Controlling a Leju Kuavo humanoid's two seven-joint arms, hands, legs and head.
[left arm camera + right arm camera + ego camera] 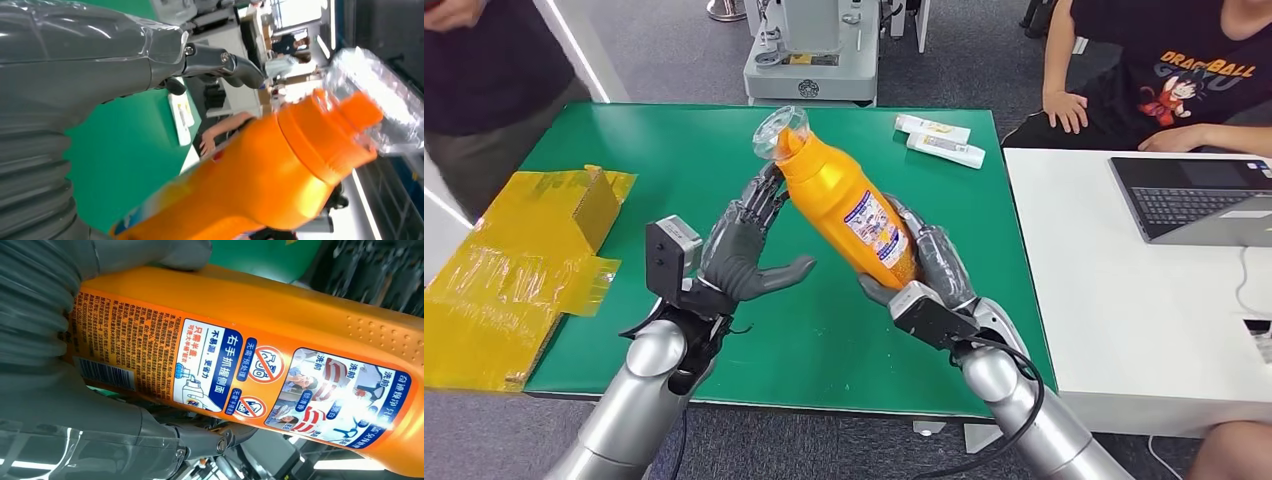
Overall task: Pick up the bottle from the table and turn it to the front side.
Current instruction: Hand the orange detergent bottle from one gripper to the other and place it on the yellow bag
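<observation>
An orange bottle (844, 200) with a clear cap (779, 132) is held tilted above the green table (674, 150), cap pointing away and to the left. My right hand (929, 265) grips its lower body from underneath. A printed label with a barcode faces up (225, 370). My left hand (744, 250) is just left of the bottle, fingers spread and reaching up toward its neck; whether they touch it I cannot tell. In the left wrist view the bottle's neck (320, 135) and clear cap (380, 100) lie close beyond the left hand (100, 55).
Yellow packaging (514, 260) lies on the table's left edge. Two white tubes (939, 140) sit at the far right of the green table. A white table (1144, 290) with a laptop (1199, 195) stands to the right, a seated person (1164, 80) behind it. Another person (484, 80) stands far left.
</observation>
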